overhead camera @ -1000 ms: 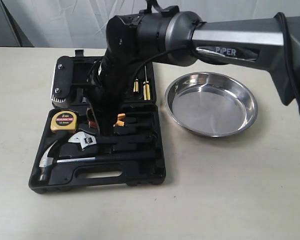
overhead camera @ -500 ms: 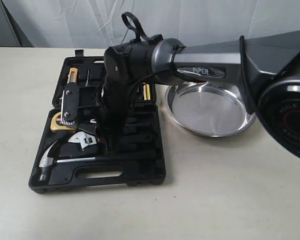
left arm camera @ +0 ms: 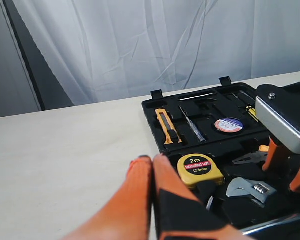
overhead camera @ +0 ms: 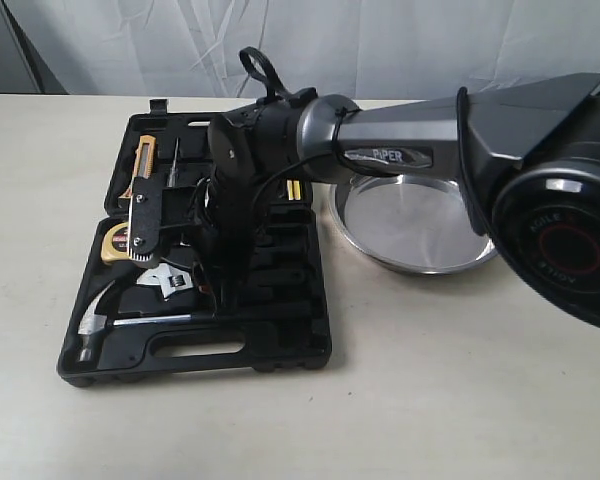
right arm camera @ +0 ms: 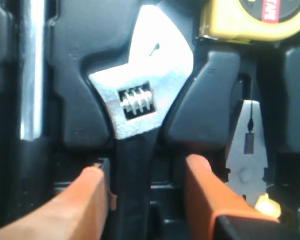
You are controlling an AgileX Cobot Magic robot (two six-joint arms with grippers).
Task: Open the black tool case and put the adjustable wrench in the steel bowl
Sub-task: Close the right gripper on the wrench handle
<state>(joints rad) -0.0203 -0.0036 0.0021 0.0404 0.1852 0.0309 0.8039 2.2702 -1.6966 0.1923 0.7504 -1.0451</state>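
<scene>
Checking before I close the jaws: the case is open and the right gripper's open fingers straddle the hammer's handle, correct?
Not quite. The right wrist view shows the right gripper, open, straddling the black handle of the adjustable wrench, not that of the hammer. The tool case is open, as you said.

light: bright, diffuse | glare: adjustable wrench [right arm camera: 140, 95] | blur: right wrist foreground soft
</scene>
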